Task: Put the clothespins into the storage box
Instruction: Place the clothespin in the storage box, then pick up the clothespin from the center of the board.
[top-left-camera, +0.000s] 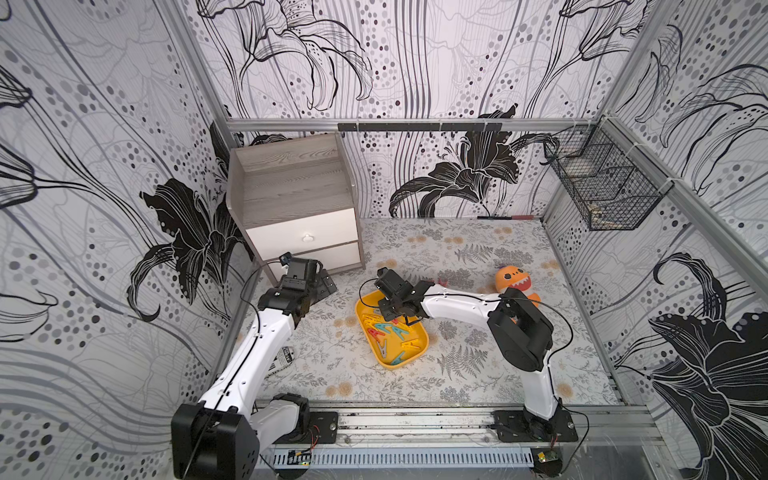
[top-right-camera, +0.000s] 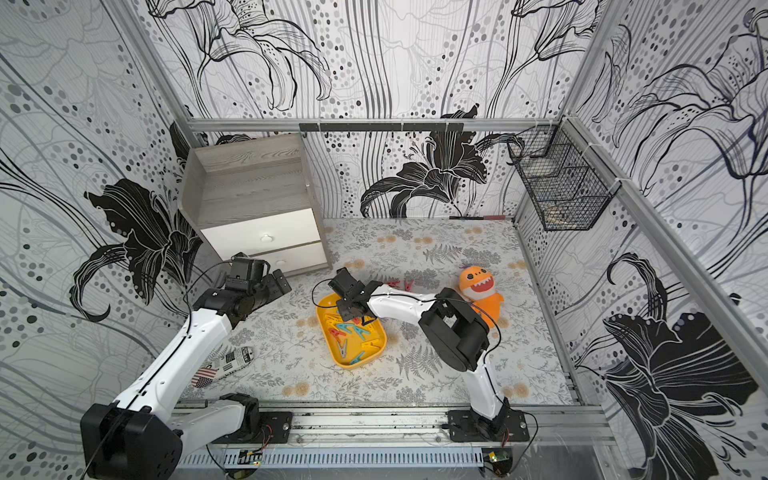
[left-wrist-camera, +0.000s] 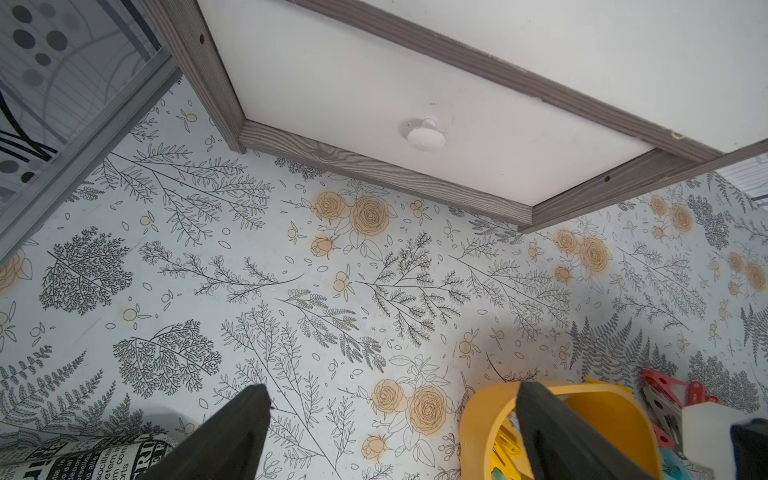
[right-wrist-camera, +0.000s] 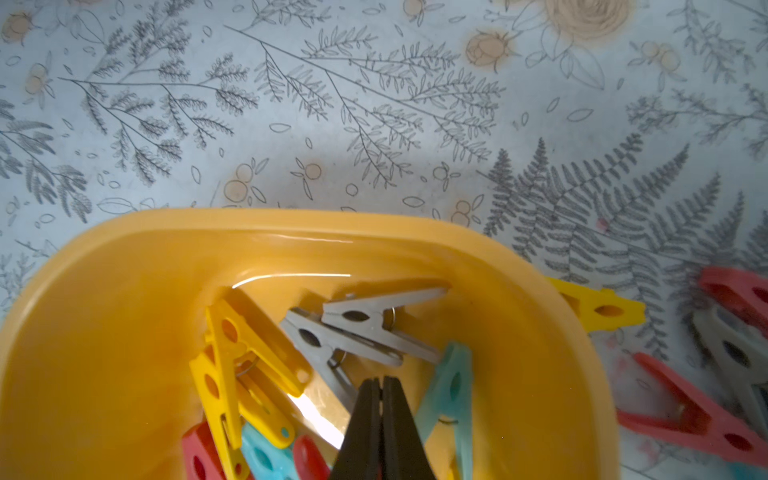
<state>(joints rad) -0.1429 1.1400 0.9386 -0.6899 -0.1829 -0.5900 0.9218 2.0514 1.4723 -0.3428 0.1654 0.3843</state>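
Many clothespins (right-wrist-camera: 361, 328) lie in the yellow storage box (right-wrist-camera: 291, 224), just under the right fingers (right-wrist-camera: 397, 419), which are pressed shut on a red clothespin. A few more, like a red clothespin (right-wrist-camera: 685, 411), wait on the counter (right-wrist-camera: 374, 104) beside those fingers, outside the box. To grab another well, I think the fingers should open first, then pinch its middle. The left fingers (left-wrist-camera: 232, 432) are spread wide and empty.

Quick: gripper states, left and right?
Left gripper: open, holding nothing.
Right gripper: closed, holding a red clothespin, above the storage box.
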